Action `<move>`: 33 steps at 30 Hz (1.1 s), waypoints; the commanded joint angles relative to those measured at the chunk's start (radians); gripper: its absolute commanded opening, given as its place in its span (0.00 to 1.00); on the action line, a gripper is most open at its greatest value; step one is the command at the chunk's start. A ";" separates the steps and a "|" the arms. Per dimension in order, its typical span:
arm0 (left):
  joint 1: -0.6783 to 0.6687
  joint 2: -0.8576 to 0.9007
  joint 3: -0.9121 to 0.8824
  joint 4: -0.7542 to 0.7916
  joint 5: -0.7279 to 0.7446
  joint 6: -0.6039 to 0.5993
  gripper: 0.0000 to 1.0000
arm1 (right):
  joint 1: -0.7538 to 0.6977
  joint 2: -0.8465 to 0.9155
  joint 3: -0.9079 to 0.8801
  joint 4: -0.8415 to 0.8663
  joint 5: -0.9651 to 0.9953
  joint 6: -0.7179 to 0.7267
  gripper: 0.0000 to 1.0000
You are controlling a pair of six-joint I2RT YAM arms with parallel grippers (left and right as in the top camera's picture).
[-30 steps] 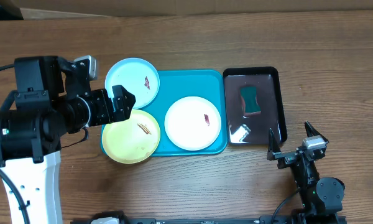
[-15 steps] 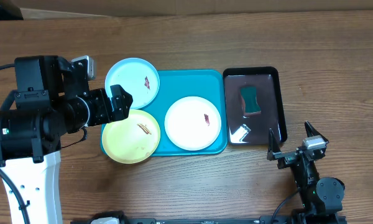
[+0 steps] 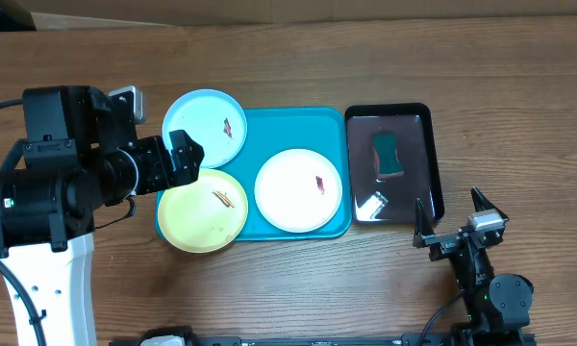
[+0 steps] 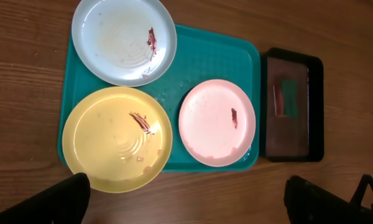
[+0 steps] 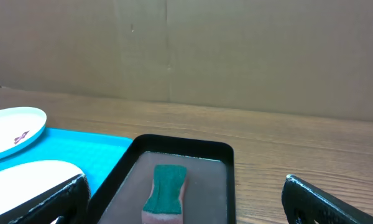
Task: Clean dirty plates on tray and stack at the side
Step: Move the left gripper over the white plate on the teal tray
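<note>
Three plates lie on the turquoise tray [image 3: 298,130]: a light blue plate [image 3: 205,128] at the far left, a yellow-green plate [image 3: 203,210] at the near left and a white plate [image 3: 298,189] in the middle. Each has a small brown smear. My left gripper [image 3: 188,159] hovers open and empty above the tray's left edge, between the blue and yellow-green plates. Its wrist view shows the blue plate [image 4: 121,37], the yellow-green plate [image 4: 115,140], the white plate [image 4: 216,121] and the tray [image 4: 205,62] below the wide-apart fingers [image 4: 193,199]. My right gripper [image 3: 450,213] is open and empty near the table's front right.
A black glossy tray [image 3: 436,163] sits right of the turquoise tray and holds a green sponge [image 3: 388,155]. The right wrist view shows the sponge [image 5: 168,186] in the black tray [image 5: 186,144] ahead of the right gripper [image 5: 186,208]. Bare wood surrounds both trays.
My left gripper has drawn back slightly to the left. The plates, the trays and the right arm have not moved.
</note>
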 commanded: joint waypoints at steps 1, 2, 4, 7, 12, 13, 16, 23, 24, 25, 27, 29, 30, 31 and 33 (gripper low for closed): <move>-0.006 0.017 0.047 -0.006 -0.025 -0.055 1.00 | -0.006 -0.008 -0.011 0.004 0.000 -0.007 1.00; -0.006 0.026 0.072 -0.019 -0.029 -0.059 0.98 | -0.006 -0.008 -0.011 0.004 0.000 -0.007 1.00; -0.007 0.051 0.115 -0.052 -0.064 -0.074 0.91 | -0.006 -0.008 -0.011 0.004 0.000 -0.007 1.00; -0.010 0.100 0.106 -0.081 -0.116 -0.076 0.51 | -0.006 -0.008 -0.011 0.004 0.000 -0.007 1.00; -0.093 0.213 0.010 -0.058 -0.105 -0.066 0.09 | -0.006 -0.008 -0.011 0.004 0.000 -0.007 1.00; -0.112 0.233 0.000 -0.048 -0.104 -0.065 0.31 | -0.006 -0.008 -0.011 0.004 0.000 -0.007 1.00; -0.185 0.312 -0.010 -0.020 -0.102 -0.065 0.61 | -0.006 -0.008 -0.011 0.004 0.000 -0.007 1.00; -0.323 0.469 -0.013 -0.010 -0.113 -0.066 0.67 | -0.006 -0.008 -0.011 0.006 -0.001 -0.007 1.00; -0.346 0.490 -0.015 -0.010 -0.113 -0.066 0.67 | -0.006 -0.008 -0.011 0.017 0.000 -0.007 1.00; -0.362 0.507 -0.016 -0.010 -0.114 -0.065 0.68 | -0.006 -0.008 -0.011 0.033 -0.001 -0.006 1.00; -0.407 0.552 -0.016 -0.002 -0.125 -0.065 0.71 | -0.006 -0.008 -0.011 0.026 -0.071 0.034 1.00; -0.430 0.573 -0.016 0.019 -0.127 -0.065 0.74 | -0.006 -0.008 -0.010 0.056 -0.129 0.056 1.00; -0.433 0.574 -0.016 0.030 -0.128 -0.065 0.74 | -0.006 -0.008 -0.007 0.058 -0.175 0.068 1.00; -0.432 0.574 -0.016 0.040 -0.127 -0.066 0.74 | -0.006 -0.008 0.003 0.042 -0.210 0.092 1.00; -0.429 0.568 -0.007 0.050 -0.128 -0.077 0.74 | -0.006 -0.005 0.049 -0.013 -0.236 0.170 1.00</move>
